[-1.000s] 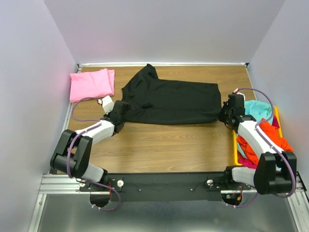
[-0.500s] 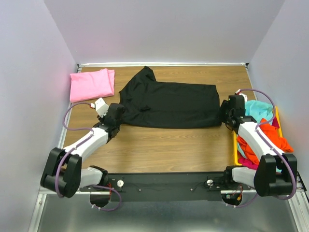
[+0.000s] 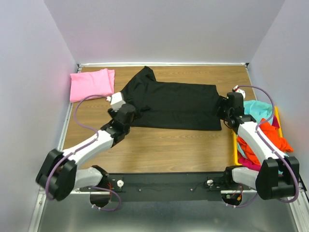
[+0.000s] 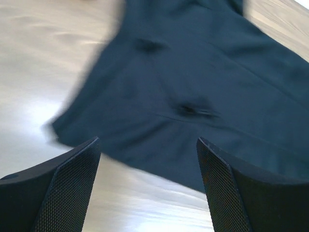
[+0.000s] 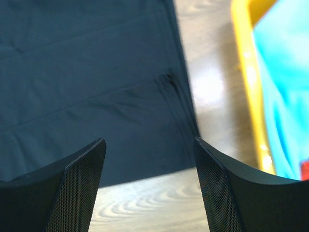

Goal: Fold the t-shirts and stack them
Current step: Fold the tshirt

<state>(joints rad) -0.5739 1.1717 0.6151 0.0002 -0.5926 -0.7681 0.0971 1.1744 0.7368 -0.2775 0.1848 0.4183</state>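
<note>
The black t-shirt (image 3: 174, 104) is plain, with no print. At ten o'clock lies a plain pink t-shirt (image 3: 91, 83). At three o'clock the yellow bin (image 3: 235, 147) shows a teal t-shirt (image 3: 258, 108), an orange t-shirt (image 3: 270, 137) and a magenta t-shirt (image 3: 248, 163). The bench (image 3: 169, 145) is brown wood grain. The left claw (image 4: 147, 142) and right claw (image 5: 149, 140) have black fingers with a fine mesh pattern.

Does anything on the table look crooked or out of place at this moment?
The black t-shirt is not square: one sleeve pokes out toward the far edge, and small puckers mark the cloth near the left gripper. The folded pink t-shirt looks tidy.
</note>
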